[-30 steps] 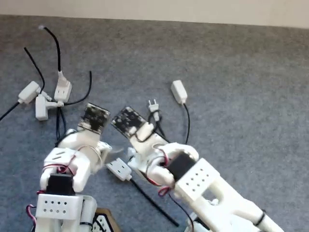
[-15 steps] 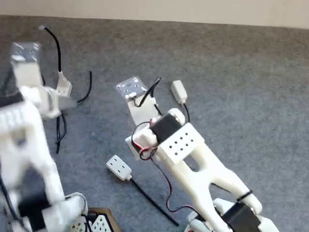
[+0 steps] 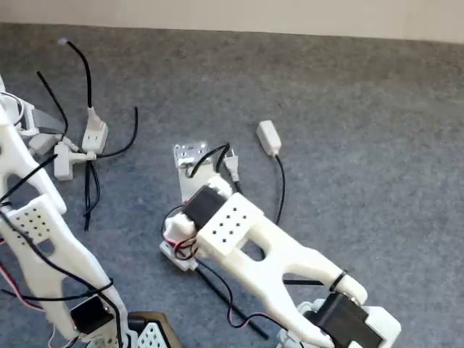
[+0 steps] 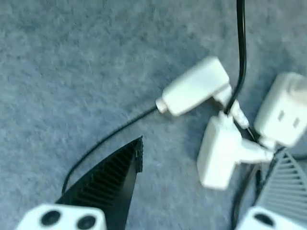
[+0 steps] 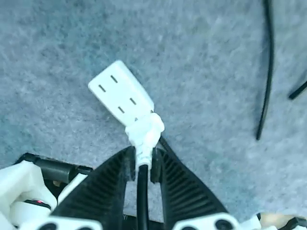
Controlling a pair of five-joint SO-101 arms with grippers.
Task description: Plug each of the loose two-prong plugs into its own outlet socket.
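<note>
Swung out from centre, left gripper (image 4: 211,148) hung wide open over the plugs (image 3: 94,135) at ten o'clock, while right gripper (image 5: 142,154) had drawn back to seven o'clock, clamped on a white plug (image 5: 142,189) just above the socket (image 5: 120,93).

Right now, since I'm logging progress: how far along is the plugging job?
Done: the plugs at the left, though the socket under the right claw shows empty slots. In hand: the right claw pinches a white two-prong plug, and the left claw hangs open over a white plug. Left: seemingly the held plug and the loose two-prong plug.
</note>
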